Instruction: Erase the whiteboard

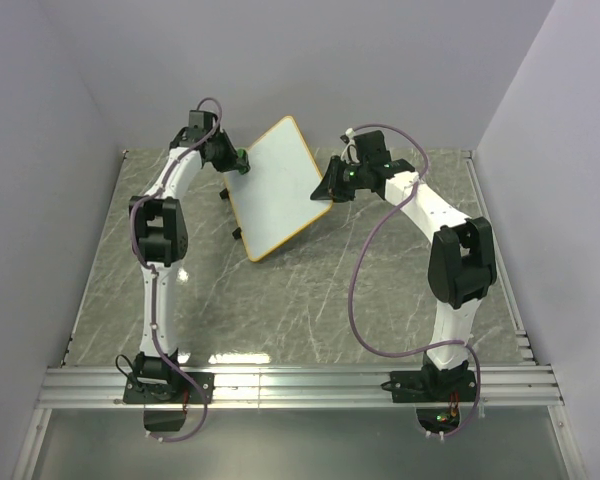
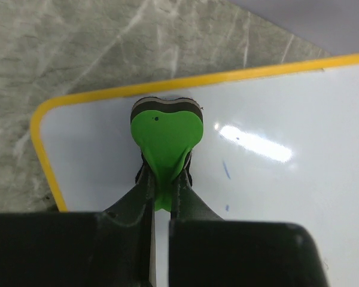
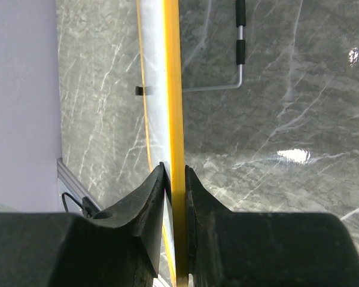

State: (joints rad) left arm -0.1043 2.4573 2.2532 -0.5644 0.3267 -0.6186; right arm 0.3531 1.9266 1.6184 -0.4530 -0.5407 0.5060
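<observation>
Fingers of the left gripper (image 2: 164,182) pinch a green-and-black eraser block (image 2: 166,134) against the left corner of the square, glossy white whiteboard (image 2: 287,191) with its rounded yellow-orange rim, beside a few blue strokes (image 2: 226,169). Tilted over the veined grey marble tabletop (image 1: 280,300), the whiteboard has its right edge clamped by the right gripper (image 3: 175,179).

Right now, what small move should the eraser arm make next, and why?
Probably slide the eraser rightward, in the left wrist view, over the small blue marks on the whiteboard. The left hand grips the eraser; the right hand clamps the board's rim.
</observation>
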